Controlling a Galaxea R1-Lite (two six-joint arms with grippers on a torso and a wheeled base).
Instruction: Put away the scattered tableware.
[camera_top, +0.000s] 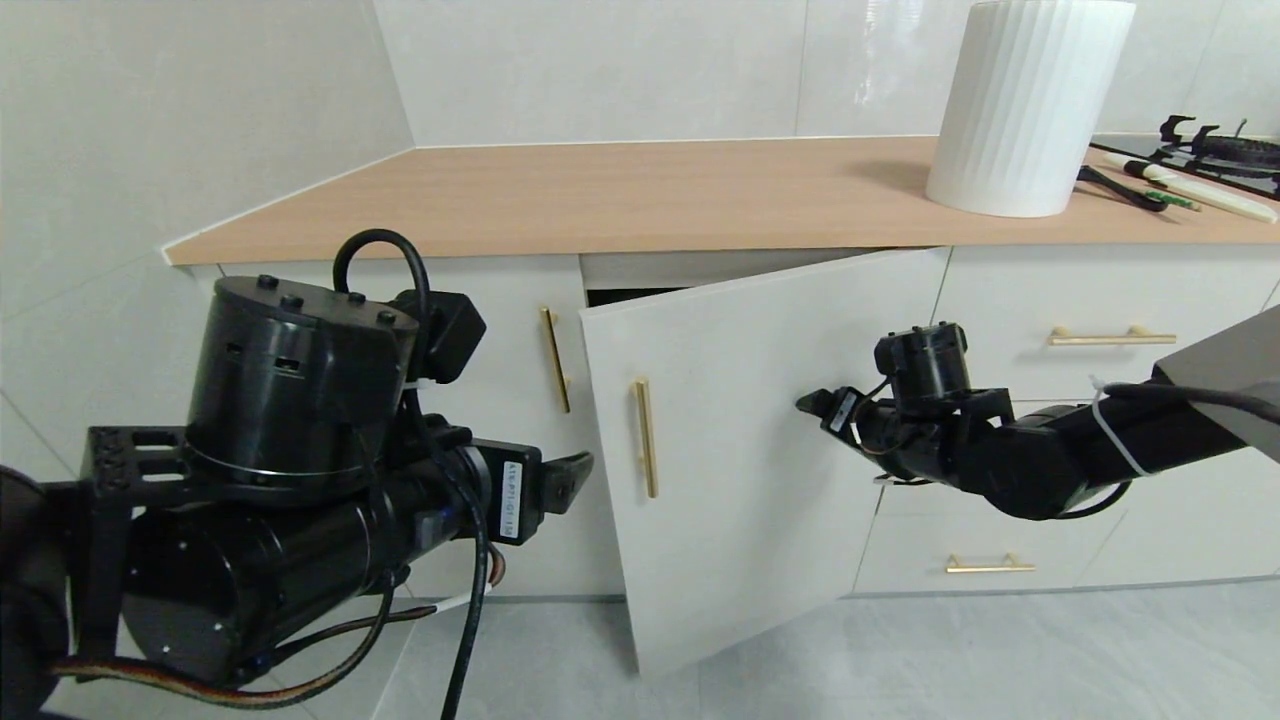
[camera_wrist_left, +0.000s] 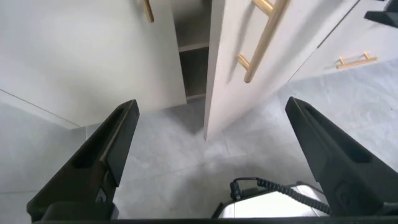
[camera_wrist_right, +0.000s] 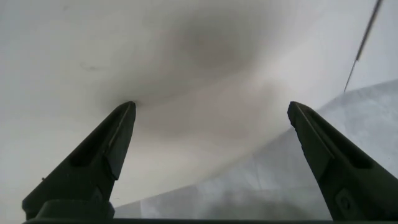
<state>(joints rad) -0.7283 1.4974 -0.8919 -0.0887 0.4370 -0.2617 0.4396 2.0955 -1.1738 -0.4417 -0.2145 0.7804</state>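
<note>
Though tasked with tidying, deals now with the cupboard, by the look of it: needs a door (camera_top: 760, 430) pushed shut. Hence right pincer (camera_top: 815, 405) set against the door's outer face, well to the right of the handle (camera_top: 646, 437), likely to push or steady the panel standing ajar. Spread wide, grasping nothing; seems to touch the white face with one fingertip (camera_wrist_right: 121, 121), though cannot confirm contact.

Holds left pincer (camera_top: 575, 470) just left of the handle's lower end, apart from the door; likewise gaping and empty, looking past the door edge into the dark gap of the cupboard. Probably parked there ready to catch the handle or the edge.

Finds a few things up on the counter (camera_top: 600, 200), far above and to the right of the right pincer: looks like a dark spoon and pale sticks lying flat, just beside a tall white ribbed pot (camera_top: 1030, 100) and in front of the grate (camera_top: 1225, 145). Touches none of it. Nearly done, judging by the door: must finish pushing it closed. Could slip on the smooth panel when pushing with splayed tips and no edge to hook
</note>
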